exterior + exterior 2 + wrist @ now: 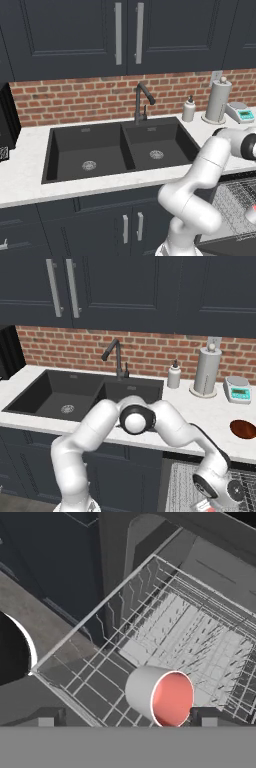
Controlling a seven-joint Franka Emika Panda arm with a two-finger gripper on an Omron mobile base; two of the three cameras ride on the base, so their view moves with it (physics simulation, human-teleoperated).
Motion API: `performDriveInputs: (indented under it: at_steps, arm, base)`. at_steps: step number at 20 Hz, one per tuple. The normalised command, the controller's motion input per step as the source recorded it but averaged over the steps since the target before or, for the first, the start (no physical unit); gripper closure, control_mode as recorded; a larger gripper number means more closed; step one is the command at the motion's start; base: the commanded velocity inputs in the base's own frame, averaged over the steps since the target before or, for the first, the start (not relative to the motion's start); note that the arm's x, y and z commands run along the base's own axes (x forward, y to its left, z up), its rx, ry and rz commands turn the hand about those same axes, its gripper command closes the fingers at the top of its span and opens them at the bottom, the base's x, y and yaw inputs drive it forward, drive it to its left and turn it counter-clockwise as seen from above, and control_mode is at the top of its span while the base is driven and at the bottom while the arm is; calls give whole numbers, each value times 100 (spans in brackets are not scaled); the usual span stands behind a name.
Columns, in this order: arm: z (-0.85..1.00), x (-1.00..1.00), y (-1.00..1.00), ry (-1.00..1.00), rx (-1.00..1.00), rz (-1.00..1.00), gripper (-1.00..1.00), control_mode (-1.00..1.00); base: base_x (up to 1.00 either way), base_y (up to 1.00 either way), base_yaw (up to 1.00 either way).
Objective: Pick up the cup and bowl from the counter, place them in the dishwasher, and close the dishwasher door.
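The cup point(160, 698), white outside and red inside, lies on its side in the grey wire rack point(200, 632) of the open dishwasher point(236, 197). My gripper point(127, 718) hangs just above it, open, with its fingertips point(46, 718) wide apart and clear of the cup's sides. In the right base view the hand is low over the rack point(186, 483), with a bit of the red cup point(205, 504) under it. The brown bowl point(243, 429) sits on the white counter point(210, 412) at the far right.
The black double sink point(120, 150) with its tap point(141, 102) lies left of the dishwasher. A soap bottle point(174, 375), a paper towel roll point(206, 372) and a small scale point(237, 389) stand along the brick wall. Dark cabinets hang above.
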Motion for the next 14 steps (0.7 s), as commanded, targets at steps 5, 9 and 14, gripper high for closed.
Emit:
performDriveInputs:
  at_steps: [5, 9, 14]
  arm:
    - [100, -8, -4, -2, -5, 0, -100, -100]
    - [100, 0, 0, -1, -11, 0, -100, -100]
    - [100, 0, 0, -1, -12, 0, -100, -100]
  base:
    - [0, 0, 0]
    - [0, 0, 0]
    - [0, 0, 0]
